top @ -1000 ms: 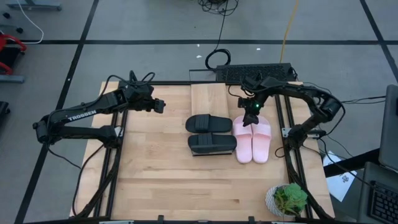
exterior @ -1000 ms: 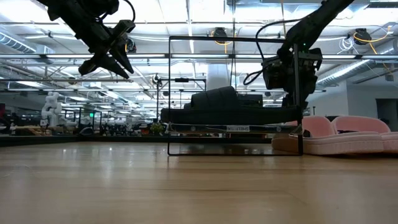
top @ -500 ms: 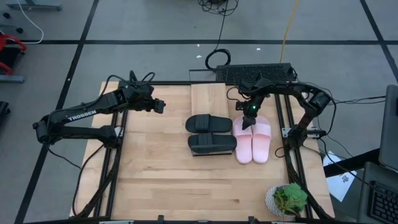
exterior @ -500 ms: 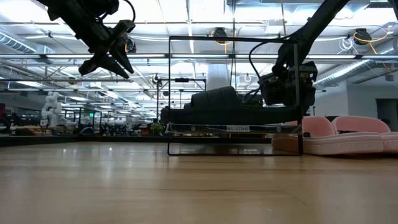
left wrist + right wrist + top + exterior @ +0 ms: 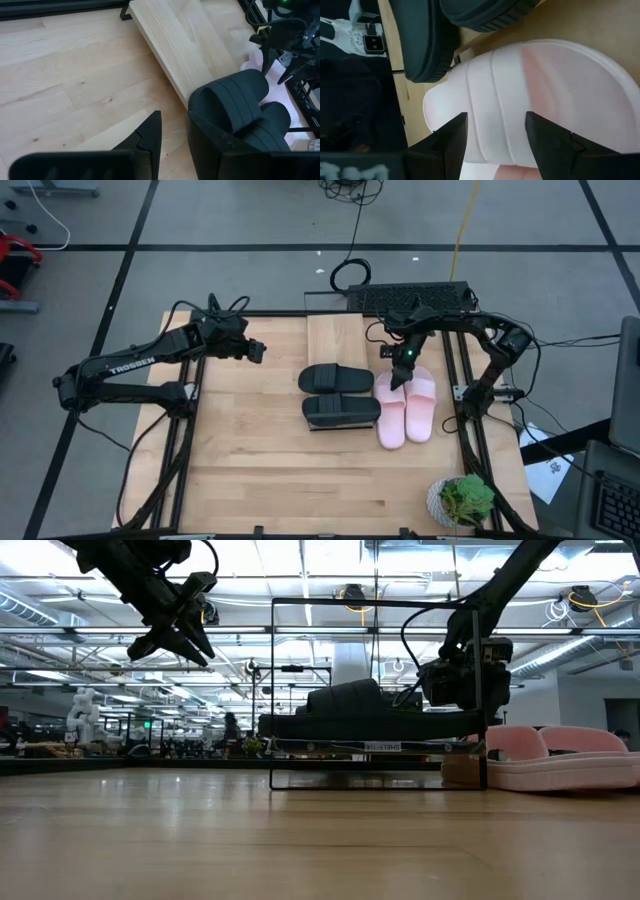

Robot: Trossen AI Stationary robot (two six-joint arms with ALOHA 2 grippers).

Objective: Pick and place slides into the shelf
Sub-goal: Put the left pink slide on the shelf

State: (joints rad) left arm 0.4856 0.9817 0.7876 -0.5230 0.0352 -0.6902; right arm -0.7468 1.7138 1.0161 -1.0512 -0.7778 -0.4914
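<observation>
The two black slides lie sole-down side by side on the near part of the shelf, a light board in a thin dark frame. The pink pair rests sole-down on the table to the shelf's right. My right gripper is open and low over the far end of the left pink slide, its strap filling the space between the fingers. My left gripper hangs open, high above the table's left half, touching nothing. My right gripper comes down from above onto the left pink slide's broad strap, near the slide's far end, with the two open fingers standing on either side of the strap's width. The slide lies flat on the table. Which finger surface touches it does not show.
The shelf's tall wire frame stands just left of my right gripper. A potted plant sits at the table's near right corner. A dark flat device lies along the far edge. Bare wood stretches left of and nearer than the shelf.
My right gripper came down and slightly toward the near edge, onto the left pink slide. That slide then slid a little toward the near edge, so its near end now sticks out past its mate. The left arm kept still.
</observation>
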